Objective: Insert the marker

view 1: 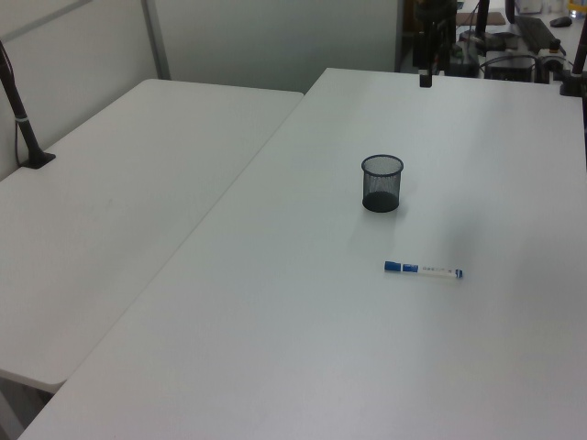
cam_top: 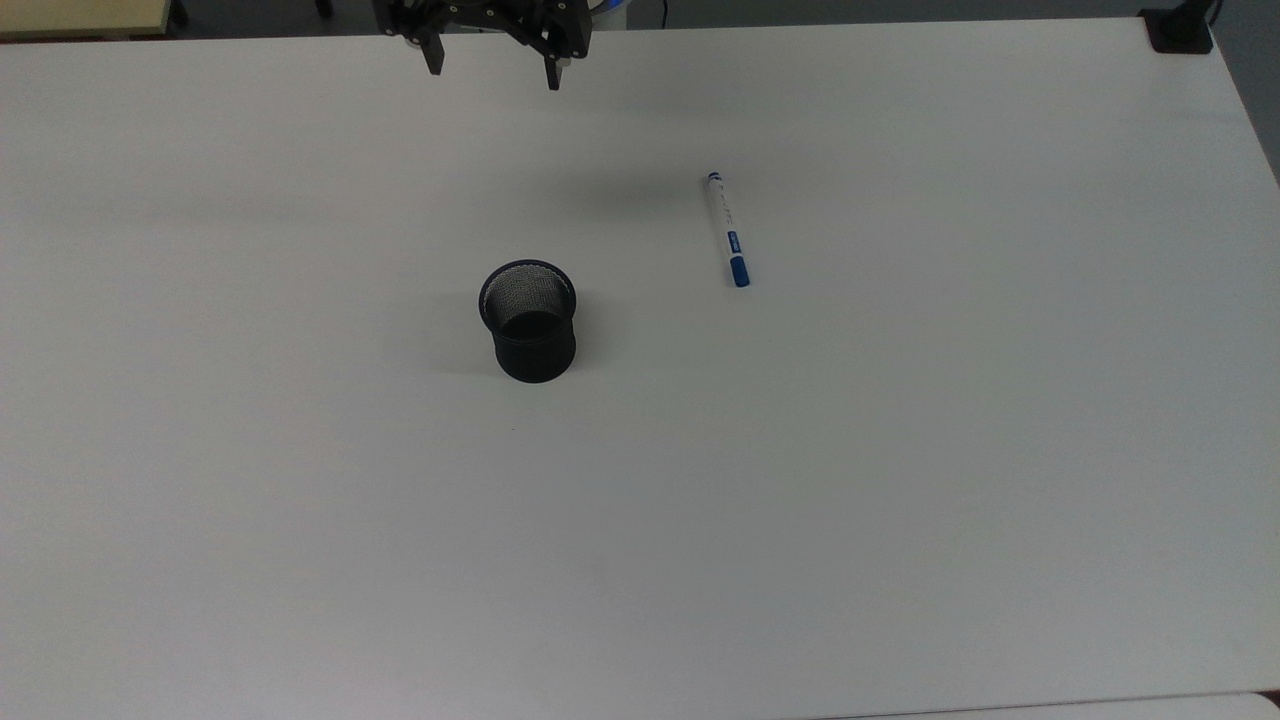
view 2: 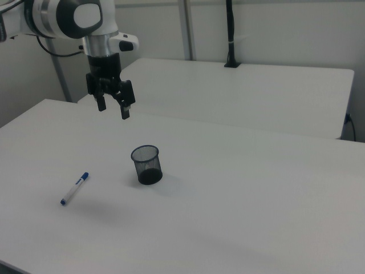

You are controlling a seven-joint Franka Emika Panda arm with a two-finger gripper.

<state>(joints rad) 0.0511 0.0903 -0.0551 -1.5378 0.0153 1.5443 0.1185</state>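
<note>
High above the white table (cam_top: 900,500), near its far edge in the top view, the gripper (cam_top: 494,68) hangs with its two black fingers (cam_top: 433,55) spread wide and nothing between them. In the right view the gripper (view 2: 113,107) points straight down from the white arm (view 2: 68,17), well clear of the tabletop, up and to the right view's left of the cup.

Down on the table, the marker (cam_top: 728,229) lies flat, white barrel with a blue cap at the end nearer the camera in the top view and a small blue tip at the far end. It sits to the top view's right of the black mesh cup (cam_top: 530,320), well apart from it, not touching anything. In the left view the marker (view 1: 423,269) lies crosswise, nearer the camera than the cup (view 1: 382,182), blue cap toward the left view's left. In the right view the marker (view 2: 74,188) lies off to the left of the cup (view 2: 146,164), angled, cap end farther from the camera.

The cup stands upright, open mouth up, and looks empty inside. A second white table (view 1: 110,211) stands alongside, with a black post (view 1: 23,119) clamped at its edge.
</note>
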